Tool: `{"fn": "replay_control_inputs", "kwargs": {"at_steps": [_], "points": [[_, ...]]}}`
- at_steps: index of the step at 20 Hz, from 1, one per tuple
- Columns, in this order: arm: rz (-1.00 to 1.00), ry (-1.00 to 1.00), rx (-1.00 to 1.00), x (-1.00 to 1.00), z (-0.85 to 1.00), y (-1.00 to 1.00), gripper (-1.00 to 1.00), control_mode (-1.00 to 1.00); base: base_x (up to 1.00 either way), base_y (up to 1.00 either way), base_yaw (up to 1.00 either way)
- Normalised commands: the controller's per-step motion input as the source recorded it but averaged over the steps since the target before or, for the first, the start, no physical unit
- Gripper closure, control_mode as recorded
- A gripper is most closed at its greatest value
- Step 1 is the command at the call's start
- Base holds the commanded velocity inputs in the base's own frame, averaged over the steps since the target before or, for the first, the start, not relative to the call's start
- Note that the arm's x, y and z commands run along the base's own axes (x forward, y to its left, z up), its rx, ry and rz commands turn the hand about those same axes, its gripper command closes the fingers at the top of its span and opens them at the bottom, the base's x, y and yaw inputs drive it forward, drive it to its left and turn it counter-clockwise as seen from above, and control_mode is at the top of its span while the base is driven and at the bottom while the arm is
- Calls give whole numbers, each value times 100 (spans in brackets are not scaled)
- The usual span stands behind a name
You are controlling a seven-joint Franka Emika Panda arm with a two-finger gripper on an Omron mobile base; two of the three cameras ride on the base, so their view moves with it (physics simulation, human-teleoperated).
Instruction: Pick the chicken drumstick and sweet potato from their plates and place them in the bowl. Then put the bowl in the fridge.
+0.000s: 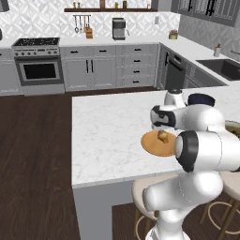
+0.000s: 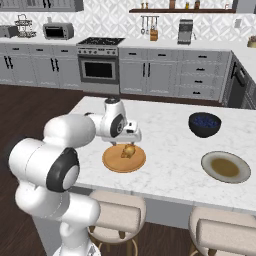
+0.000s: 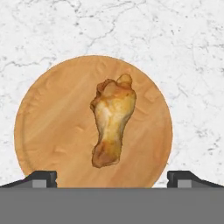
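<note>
Step in hand: approach for the first pick. Wooden plate (image 2: 124, 159) sits near the front edge of the marble island counter (image 2: 170, 175), chicken drumstick (image 3: 112, 120) lying on it, untouched. Gripper (image 3: 112, 178) hangs above the plate, jaws wide, holding nothing, tips either side of the meat. To the right, navy bowl (image 2: 204, 124) and grey-rimmed plate (image 2: 225, 167). Next move, judged: descend straight, straddle the drumstick's narrow width, then close.
</note>
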Motion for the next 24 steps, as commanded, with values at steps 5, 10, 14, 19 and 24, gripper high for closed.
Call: {"fn": "replay_control_inputs", "kwargs": {"at_steps": [5, 10, 14, 19, 24], "points": [[2, 0, 0, 31, -45, -10, -100, -100, 0, 0, 0], [0, 0, 1, 2, -31, 0, -100, -100, 0, 0, 0], [0, 0, 0, 0, -29, 0, -100, -100, 0, 0, 0], [0, 0, 1, 1, -25, 0, -100, -100, 0, 0, 0], [0, 0, 0, 19, -30, -3, 100, -100, 0, 0, 0]]}}
